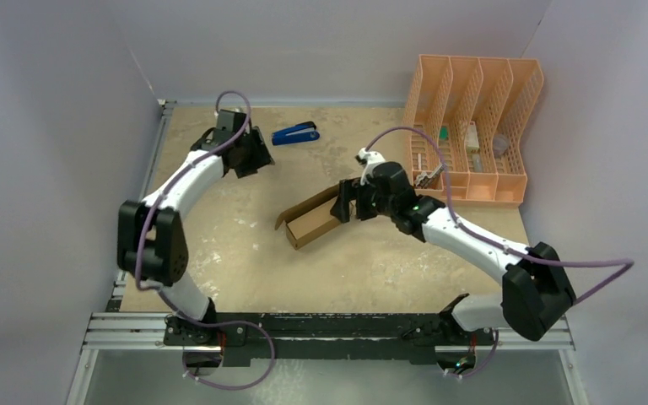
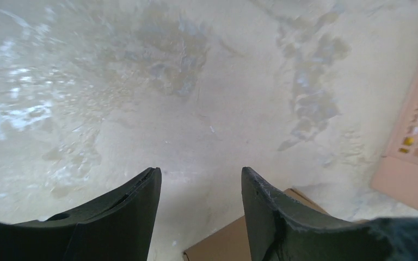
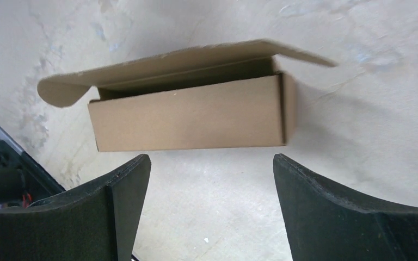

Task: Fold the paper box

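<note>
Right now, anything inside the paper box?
Top view shows only bare cardboard inside the paper box. The right gripper covers one end, and the lid shades the interior in the right wrist view.

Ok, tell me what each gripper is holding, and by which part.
Nothing is held. The right gripper is open, the box lying free ahead of it; the left gripper is open over the table.

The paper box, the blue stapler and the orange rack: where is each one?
paper box [image 3: 190,114]: right wrist view, on its long front wall.
blue stapler [image 1: 295,134]: top external view, on its middle.
orange rack [image 1: 496,191]: top external view, on its low near wall.
</note>
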`<state>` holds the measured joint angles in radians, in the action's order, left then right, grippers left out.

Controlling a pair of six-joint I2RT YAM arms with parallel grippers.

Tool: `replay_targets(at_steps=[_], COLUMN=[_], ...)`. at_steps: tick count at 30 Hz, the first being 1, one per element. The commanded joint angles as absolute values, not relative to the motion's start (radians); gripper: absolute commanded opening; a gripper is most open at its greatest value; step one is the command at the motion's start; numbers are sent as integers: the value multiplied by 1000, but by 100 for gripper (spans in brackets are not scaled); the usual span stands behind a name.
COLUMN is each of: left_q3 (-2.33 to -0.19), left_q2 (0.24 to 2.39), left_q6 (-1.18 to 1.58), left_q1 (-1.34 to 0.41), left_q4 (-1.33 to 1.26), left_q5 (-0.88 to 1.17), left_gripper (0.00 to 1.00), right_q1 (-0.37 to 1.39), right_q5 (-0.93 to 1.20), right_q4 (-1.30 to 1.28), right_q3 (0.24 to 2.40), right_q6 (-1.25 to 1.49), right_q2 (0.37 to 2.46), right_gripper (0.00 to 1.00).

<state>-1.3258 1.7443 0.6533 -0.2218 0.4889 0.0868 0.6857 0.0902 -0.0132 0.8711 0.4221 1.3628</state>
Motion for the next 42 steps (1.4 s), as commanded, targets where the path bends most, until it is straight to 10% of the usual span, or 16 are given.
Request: replay_targets(at_steps=[1, 21, 42], left_q3=[-1245, -627, -471], left_q2=[1504, 691, 844], left_q6=[727, 1152, 1376], left_q1=[-238, -511, -756], left_q4=[509, 569, 181], left_q5=[-51, -101, -353], left_gripper=[56, 57, 57], right_q1=[552, 354, 353], right_q5=[251, 595, 592], right_q4=[10, 338, 574], right_q3=[890, 793, 739], right_q6=[426, 590, 720], right_q2=[1306, 1491, 1606], right_gripper=[86, 75, 67])
